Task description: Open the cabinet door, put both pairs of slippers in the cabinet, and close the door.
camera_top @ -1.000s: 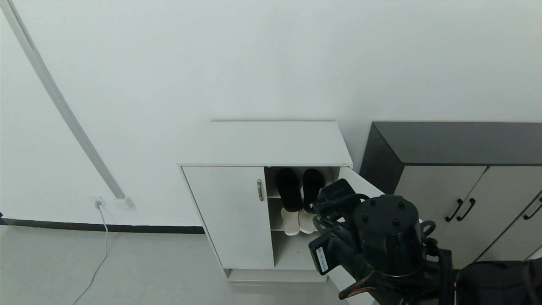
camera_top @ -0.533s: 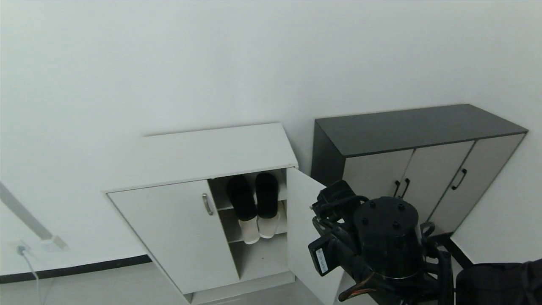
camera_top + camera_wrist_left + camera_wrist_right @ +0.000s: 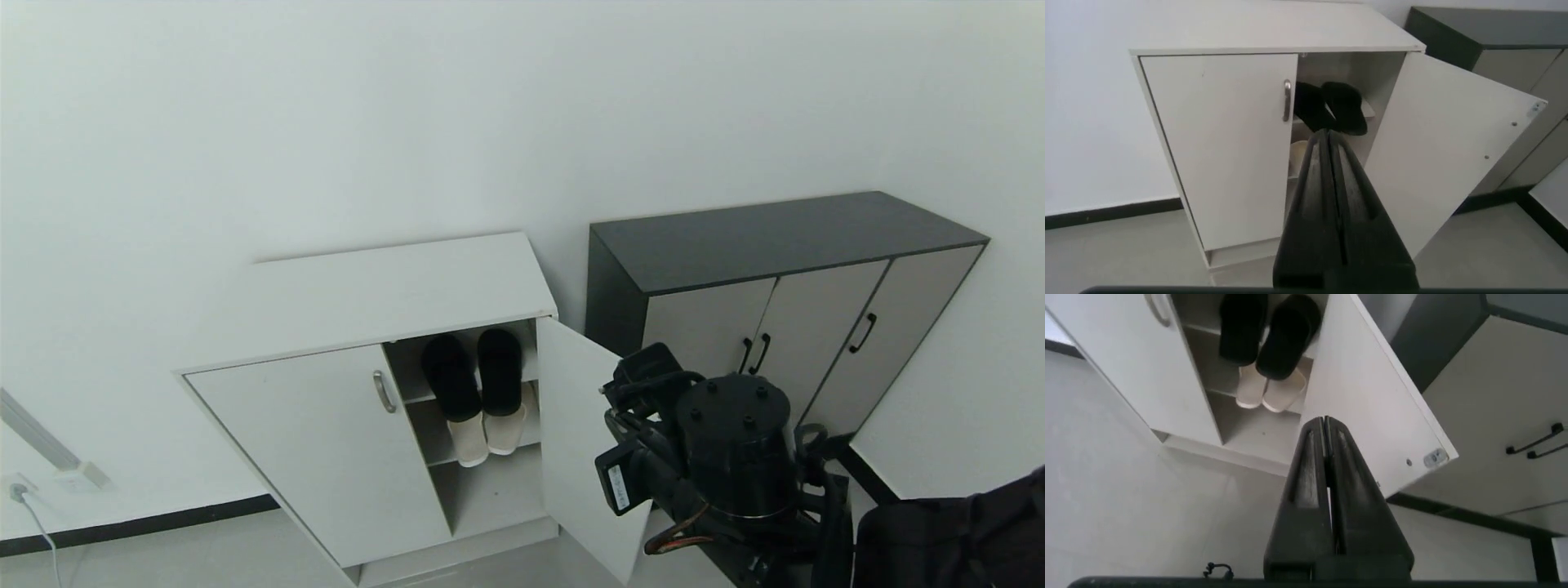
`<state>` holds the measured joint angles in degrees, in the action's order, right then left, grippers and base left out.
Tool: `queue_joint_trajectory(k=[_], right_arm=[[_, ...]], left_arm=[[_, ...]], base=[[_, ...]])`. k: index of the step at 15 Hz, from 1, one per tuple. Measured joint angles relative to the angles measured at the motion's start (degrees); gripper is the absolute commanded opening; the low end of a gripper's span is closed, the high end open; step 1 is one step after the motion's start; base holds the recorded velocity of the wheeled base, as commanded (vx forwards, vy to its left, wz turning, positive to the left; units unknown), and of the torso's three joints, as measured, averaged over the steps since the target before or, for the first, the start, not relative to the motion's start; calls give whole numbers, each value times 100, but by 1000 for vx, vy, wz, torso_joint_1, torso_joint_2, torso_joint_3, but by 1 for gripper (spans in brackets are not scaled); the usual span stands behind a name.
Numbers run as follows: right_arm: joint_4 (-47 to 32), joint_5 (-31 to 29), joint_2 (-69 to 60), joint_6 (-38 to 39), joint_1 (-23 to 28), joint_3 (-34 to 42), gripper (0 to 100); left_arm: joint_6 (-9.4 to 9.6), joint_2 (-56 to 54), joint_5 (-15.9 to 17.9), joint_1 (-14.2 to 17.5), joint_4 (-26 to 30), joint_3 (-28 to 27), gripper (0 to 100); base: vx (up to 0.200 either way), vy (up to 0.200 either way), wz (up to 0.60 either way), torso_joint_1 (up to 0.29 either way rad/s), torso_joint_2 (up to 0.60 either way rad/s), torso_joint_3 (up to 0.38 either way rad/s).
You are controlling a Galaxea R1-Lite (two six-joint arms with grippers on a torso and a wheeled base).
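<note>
A white cabinet (image 3: 384, 286) stands against the wall with its left door (image 3: 318, 457) closed and its right door (image 3: 584, 457) swung open. A black pair of slippers (image 3: 469, 371) lies on the top shelf. A white pair of slippers (image 3: 486, 437) lies on the shelf below it. My right arm (image 3: 718, 441) stands just right of the open door. My right gripper (image 3: 1325, 423) is shut and empty, in front of the door (image 3: 1372, 408) and below the slippers (image 3: 1266, 327). My left gripper (image 3: 1327, 135) is shut and empty, facing the open compartment and the black slippers (image 3: 1343, 106).
A dark cabinet with grey doors (image 3: 784, 245) stands close to the right of the white one. At the lower left, a wall socket with a cable (image 3: 16, 490) sits above the grey floor (image 3: 163, 555). The bottom shelf (image 3: 490, 498) is bare.
The head camera has turned, so the whole picture slid left and the dark cabinet shows more fully. Slippers and open door keep their places in the cabinet.
</note>
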<state>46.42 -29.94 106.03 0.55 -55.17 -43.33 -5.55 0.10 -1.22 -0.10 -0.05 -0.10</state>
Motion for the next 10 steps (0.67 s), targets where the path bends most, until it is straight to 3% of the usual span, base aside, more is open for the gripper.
queue_joint_trajectory(k=[1, 6, 10], right_arm=[[-2, -5, 15, -15, 57, -52, 0], [-46, 99, 188, -115, 807, -542, 0], [-833, 706, 278, -257, 1460, -1200, 0]], left_arm=[[5, 0, 2, 0, -2, 0, 0], [5, 0, 2, 0, -5, 0, 0], [9, 0, 0, 0, -2, 0, 0]], base=[[-200, 0, 0, -12, -7, 2], [0, 0, 0, 0, 0, 0], [0, 0, 0, 0, 0, 0]])
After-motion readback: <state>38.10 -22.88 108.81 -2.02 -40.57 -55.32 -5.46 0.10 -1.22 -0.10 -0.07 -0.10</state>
